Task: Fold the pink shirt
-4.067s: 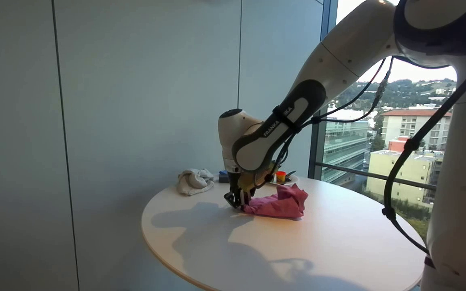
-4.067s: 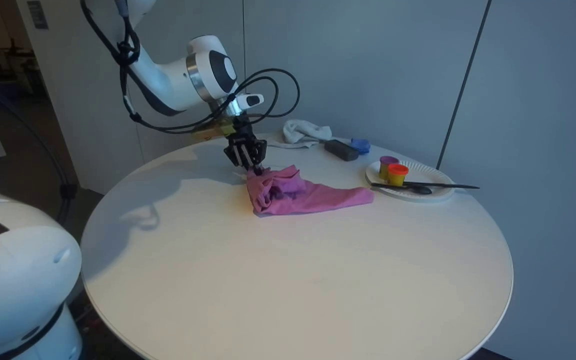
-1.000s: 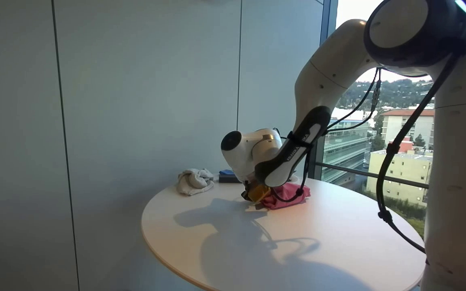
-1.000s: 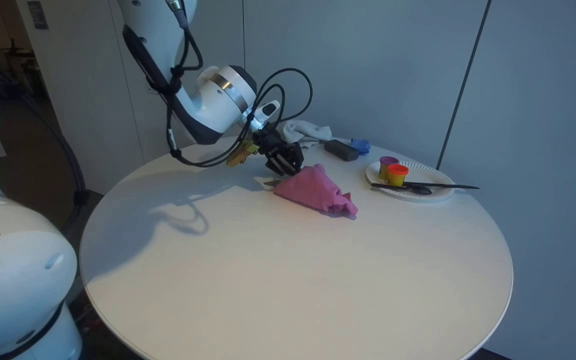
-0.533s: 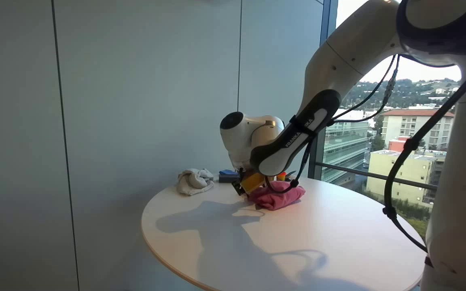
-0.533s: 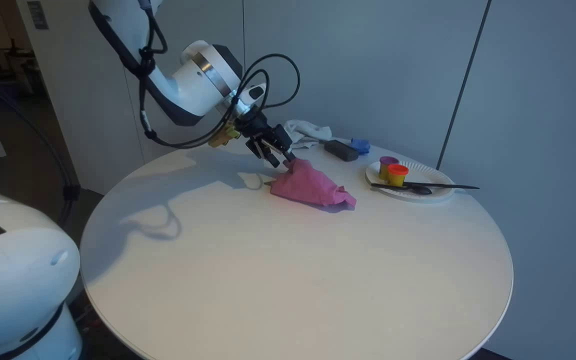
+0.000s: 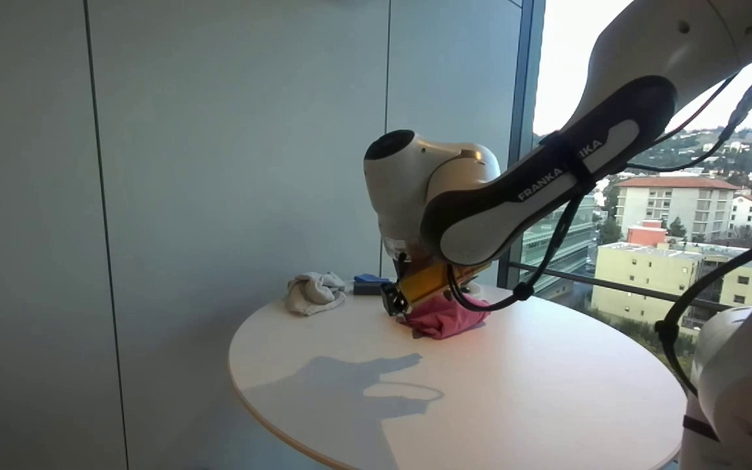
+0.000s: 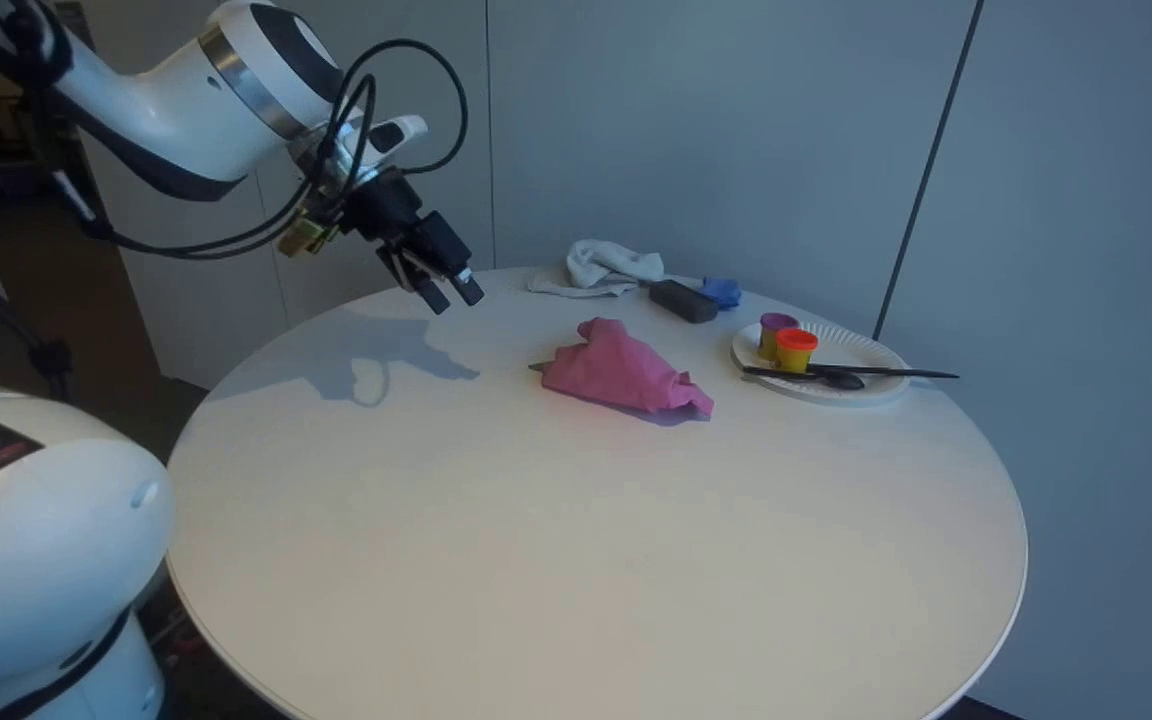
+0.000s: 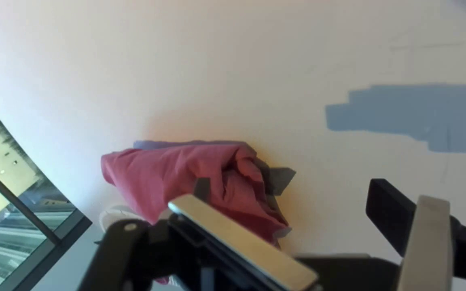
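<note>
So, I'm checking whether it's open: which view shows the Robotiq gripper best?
The wrist view: the Robotiq gripper is close up, its fingers clearly apart. Both exterior views show it smaller, the gap narrow or unclear.

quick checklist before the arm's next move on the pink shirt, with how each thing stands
1. Gripper open: ok, its jaws stand apart in the wrist view.
2. Gripper free of the pink shirt: ok, a gap shows between them in an exterior view.
3. Pink shirt on the round table: ok.
4. Pink shirt neatly folded: not ok, it lies wrinkled and bunched.
5. Pink shirt apart from the white plate: ok.
6. Layers underneath flat: cannot tell, hidden.
</note>
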Robot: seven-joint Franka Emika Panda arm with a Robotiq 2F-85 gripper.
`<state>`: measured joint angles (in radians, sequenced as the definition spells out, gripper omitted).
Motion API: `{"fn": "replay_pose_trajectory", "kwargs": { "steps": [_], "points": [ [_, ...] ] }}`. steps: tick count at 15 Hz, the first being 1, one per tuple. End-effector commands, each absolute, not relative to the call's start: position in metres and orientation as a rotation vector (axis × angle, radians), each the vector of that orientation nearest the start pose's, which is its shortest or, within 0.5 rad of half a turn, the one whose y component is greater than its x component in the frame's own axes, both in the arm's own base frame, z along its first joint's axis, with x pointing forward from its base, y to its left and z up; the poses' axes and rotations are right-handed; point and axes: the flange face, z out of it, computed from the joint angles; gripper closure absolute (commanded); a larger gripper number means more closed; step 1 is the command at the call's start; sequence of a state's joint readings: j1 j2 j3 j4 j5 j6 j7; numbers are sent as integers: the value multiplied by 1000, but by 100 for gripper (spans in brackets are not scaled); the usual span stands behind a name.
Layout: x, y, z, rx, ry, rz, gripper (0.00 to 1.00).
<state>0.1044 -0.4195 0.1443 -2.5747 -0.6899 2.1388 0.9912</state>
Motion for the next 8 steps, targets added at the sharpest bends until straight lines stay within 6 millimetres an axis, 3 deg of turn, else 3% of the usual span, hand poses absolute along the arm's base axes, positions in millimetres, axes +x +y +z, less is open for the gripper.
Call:
{"fn": "replay_pose_trajectory", "kwargs": {
  "steps": [1,8],
  "points": [
    [367,77,412,2536,-664,321,1],
    [339,43,397,2307,-1103,94,0]
  ]
}}
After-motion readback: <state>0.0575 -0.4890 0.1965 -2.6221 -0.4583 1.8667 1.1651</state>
